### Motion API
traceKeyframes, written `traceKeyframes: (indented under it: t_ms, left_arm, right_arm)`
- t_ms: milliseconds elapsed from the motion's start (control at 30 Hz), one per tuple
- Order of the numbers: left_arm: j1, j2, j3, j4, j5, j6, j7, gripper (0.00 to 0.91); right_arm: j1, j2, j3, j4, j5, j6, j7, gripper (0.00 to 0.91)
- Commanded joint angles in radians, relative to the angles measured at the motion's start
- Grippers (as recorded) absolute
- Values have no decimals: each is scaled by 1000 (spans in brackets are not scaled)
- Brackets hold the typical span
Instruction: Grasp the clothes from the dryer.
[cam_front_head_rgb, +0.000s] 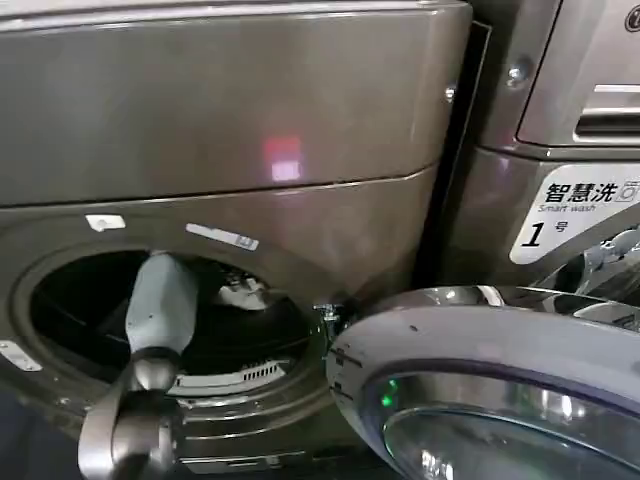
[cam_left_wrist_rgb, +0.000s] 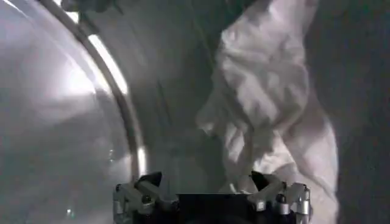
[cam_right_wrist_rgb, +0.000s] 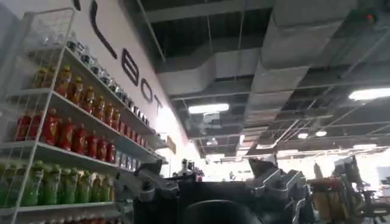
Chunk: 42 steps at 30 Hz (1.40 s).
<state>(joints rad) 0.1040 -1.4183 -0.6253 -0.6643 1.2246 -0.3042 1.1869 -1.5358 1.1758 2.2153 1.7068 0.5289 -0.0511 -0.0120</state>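
The dryer (cam_front_head_rgb: 300, 130) is a big brown-grey machine with a round dark drum mouth (cam_front_head_rgb: 80, 310). My left arm (cam_front_head_rgb: 160, 300) reaches in through that mouth, and my left gripper (cam_front_head_rgb: 240, 290) is deep inside. In the left wrist view the clothes (cam_left_wrist_rgb: 268, 103) are a crumpled whitish piece lying against the drum wall. My left gripper (cam_left_wrist_rgb: 204, 181) is open just short of it. The lower fold of the fabric lies beside one fingertip (cam_left_wrist_rgb: 259, 180), and nothing is gripped. My right gripper (cam_right_wrist_rgb: 210, 173) is open and empty, pointing up at the room's ceiling.
The dryer's grey-rimmed glass door (cam_front_head_rgb: 480, 340) hangs open at the lower right, close to the drum mouth. A neighbouring machine with a "1" sticker (cam_front_head_rgb: 560, 215) stands on the right. The drum's bright metal rim (cam_left_wrist_rgb: 116, 79) curves beside my left gripper. Shelves of bottles (cam_right_wrist_rgb: 67, 134) show in the right wrist view.
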Motion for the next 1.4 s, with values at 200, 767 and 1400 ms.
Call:
traceKeyframes:
  t_ms: [200, 767, 1400]
  left_arm:
    - [-19, 5, -5, 120, -58, 14, 10, 907]
    - [-23, 10, -25, 244, -69, 32, -98, 907]
    - [-15, 22, -42, 288, -154, 17, -9, 0]
  right_arm:
    - [6, 6, -16, -7, -10, 6, 0, 907]
    - [4, 18, -24, 0, -9, 10, 0, 907]
    - [9, 18, -31, -5, -7, 11, 2, 907]
